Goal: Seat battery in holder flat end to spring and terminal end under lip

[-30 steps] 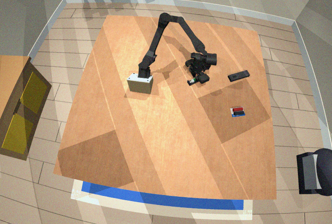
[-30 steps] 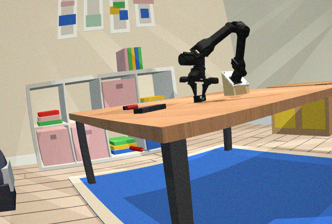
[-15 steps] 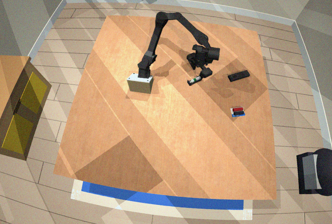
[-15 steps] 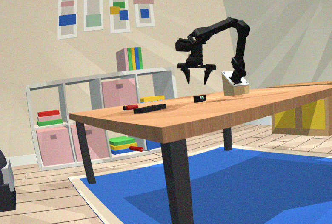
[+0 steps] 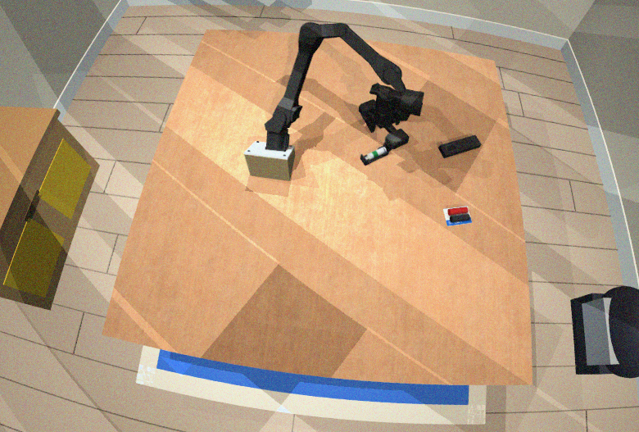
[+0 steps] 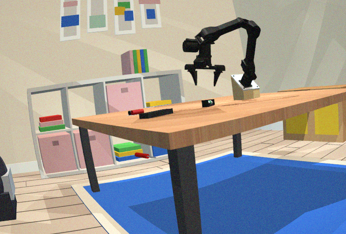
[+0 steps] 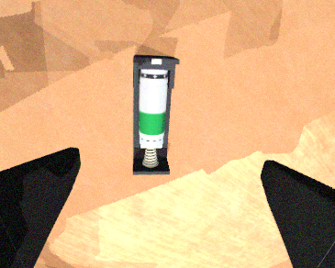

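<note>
The battery (image 5: 376, 153) (image 6: 210, 102) (image 7: 152, 98), white with a green band, lies lengthwise in the black holder (image 5: 365, 160) (image 6: 204, 104) (image 7: 136, 115) on the table. In the wrist view it looks straight between the side walls. Its plus-marked end is at the lip (image 7: 145, 63); the very tip is hidden there. Its other end meets the coil spring (image 7: 150, 158). Whether it lies fully flat is hard to tell from above. My gripper (image 6: 205, 85) (image 7: 172, 163) is wide open and empty, above the holder, touching neither it nor the battery.
A black bar-shaped object (image 5: 459, 146) (image 6: 156, 113) lies on the table (image 5: 319, 240) beyond the holder from the arm's base (image 5: 268, 164). A small card carries a red cylinder (image 5: 457, 211) (image 6: 137, 111) and a black one (image 5: 459, 218).
</note>
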Available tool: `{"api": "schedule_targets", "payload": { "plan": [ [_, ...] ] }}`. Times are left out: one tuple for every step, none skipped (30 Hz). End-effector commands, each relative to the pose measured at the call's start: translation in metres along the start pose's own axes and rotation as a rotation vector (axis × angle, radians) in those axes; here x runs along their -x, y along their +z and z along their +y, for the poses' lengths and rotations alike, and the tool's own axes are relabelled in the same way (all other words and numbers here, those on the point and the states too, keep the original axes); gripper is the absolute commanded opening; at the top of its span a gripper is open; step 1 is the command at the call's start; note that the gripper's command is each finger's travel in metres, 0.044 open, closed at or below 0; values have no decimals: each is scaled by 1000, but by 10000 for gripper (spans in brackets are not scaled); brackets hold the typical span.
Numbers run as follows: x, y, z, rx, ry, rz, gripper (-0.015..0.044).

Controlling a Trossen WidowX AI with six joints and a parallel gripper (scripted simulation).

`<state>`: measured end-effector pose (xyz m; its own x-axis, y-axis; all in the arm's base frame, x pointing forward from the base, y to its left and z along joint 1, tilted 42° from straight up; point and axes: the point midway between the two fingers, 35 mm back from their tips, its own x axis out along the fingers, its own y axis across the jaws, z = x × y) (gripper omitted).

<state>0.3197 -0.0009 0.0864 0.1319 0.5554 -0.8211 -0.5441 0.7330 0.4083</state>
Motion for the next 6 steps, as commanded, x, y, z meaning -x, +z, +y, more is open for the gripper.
{"api": "schedule_targets", "payload": {
  "plan": [
    [1,0,0,4,2,-3,440],
    [1,0,0,4,2,-3,440],
    [1,0,0,4,2,-3,440],
    [1,0,0,4,2,-3,440],
    [1,0,0,4,2,-3,440],
    [1,0,0,4,2,-3,440]
  ]
}}
